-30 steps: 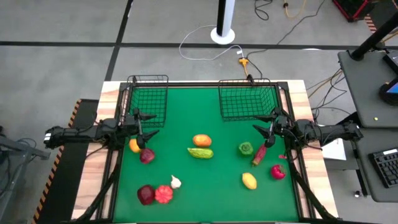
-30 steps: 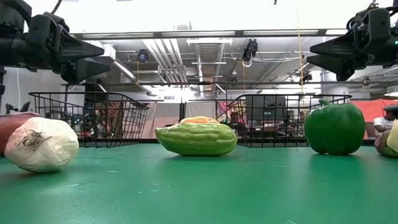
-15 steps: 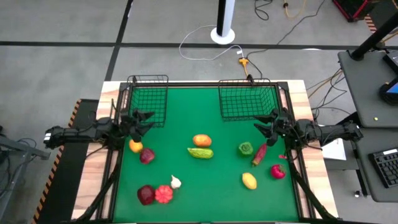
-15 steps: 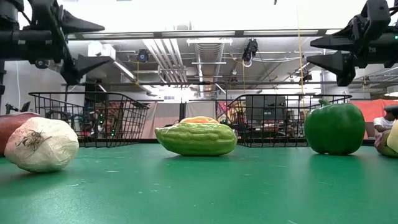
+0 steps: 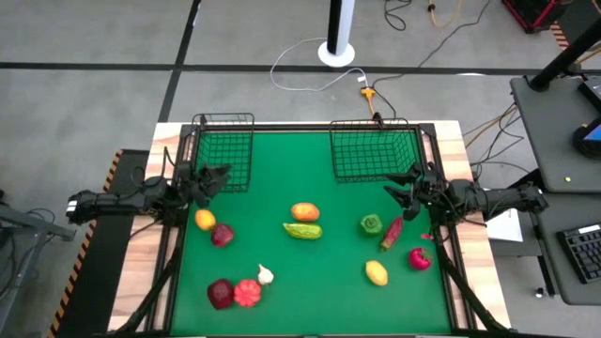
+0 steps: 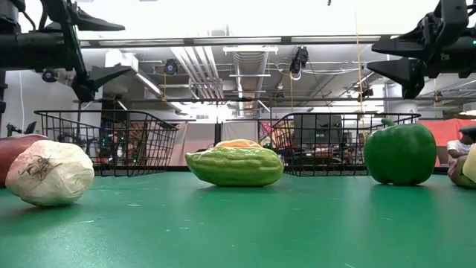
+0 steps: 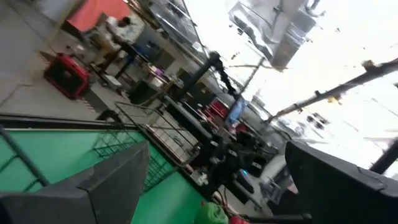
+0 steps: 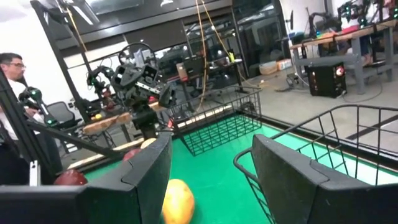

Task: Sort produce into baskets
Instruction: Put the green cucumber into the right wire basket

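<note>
While both arms hang raised over the green-covered bench (image 5: pixel 310 272), nothing is held: the left claw (image 5: pixel 208 178) stands wide open above the near edge of the left rectangular black wire-mesh basket (image 5: pixel 223 150), and the right claw (image 5: pixel 406 188) is parted and empty just beside the near corner of the right black wire-mesh basket (image 5: pixel 374 155).

All the toy produce lies loose on the bench and both baskets look empty. Just below the left claw sit a small orange fruit (image 5: pixel 204 220) and a dark maroon piece (image 5: pixel 223 235), almost touching; a descent between them could knock one aside or pinch both together. Near the right claw, the green bell pepper (image 5: pixel 371 224) and a long red chilli (image 5: pixel 392 232) lie side by side, so open fingers could straddle the wrong one. Round, smooth pieces probably roll when nudged. Either claw, so close to a basket rim, could also snag the mesh and shove the basket.
</note>
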Available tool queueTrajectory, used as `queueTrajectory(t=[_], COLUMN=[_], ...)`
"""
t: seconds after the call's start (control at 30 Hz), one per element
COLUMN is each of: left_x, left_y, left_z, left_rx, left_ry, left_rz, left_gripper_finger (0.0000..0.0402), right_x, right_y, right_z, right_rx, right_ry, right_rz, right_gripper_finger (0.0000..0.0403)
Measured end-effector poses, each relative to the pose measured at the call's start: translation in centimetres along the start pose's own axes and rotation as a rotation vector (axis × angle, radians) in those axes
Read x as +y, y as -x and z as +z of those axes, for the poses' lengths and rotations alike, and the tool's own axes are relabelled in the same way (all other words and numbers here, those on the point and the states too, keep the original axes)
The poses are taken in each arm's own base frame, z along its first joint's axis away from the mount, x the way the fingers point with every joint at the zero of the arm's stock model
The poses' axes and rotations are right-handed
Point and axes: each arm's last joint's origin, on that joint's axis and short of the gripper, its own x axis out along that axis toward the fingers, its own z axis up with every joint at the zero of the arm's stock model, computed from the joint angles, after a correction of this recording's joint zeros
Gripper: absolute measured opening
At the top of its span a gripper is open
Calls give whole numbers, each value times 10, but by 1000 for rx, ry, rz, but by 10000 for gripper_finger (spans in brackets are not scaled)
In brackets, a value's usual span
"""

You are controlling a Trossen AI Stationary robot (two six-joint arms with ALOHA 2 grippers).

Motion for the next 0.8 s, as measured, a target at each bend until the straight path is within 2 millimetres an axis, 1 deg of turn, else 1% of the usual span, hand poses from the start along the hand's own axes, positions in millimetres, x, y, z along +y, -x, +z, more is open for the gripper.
queueTrajectory(t=[0.13, 0.33, 0.53, 0.67, 0.8], left_x=[0, 0, -5, -18, -37], left_y=[0, 0, -2, -9, -21], left_z=[0, 0, 1, 13, 24], left_rx=[-2, 0, 42, 24, 61], left_ry=[75, 89, 55, 51, -5], left_rz=[-4, -7, -66, -88, -107], left_gripper_finger=[356, 356, 356, 356, 356], right_x=[0, -1, -1, -1, -1], right_y=[0, 0, 0, 0, 0], right_z=[1, 0, 0, 0, 0], right_rx=[-5, -5, -2, -3, -1], right_ry=[41, 63, 69, 44, 45], right_rz=[-15, -34, -34, -33, -34], right_gripper_finger=[215, 215, 215, 215, 215])
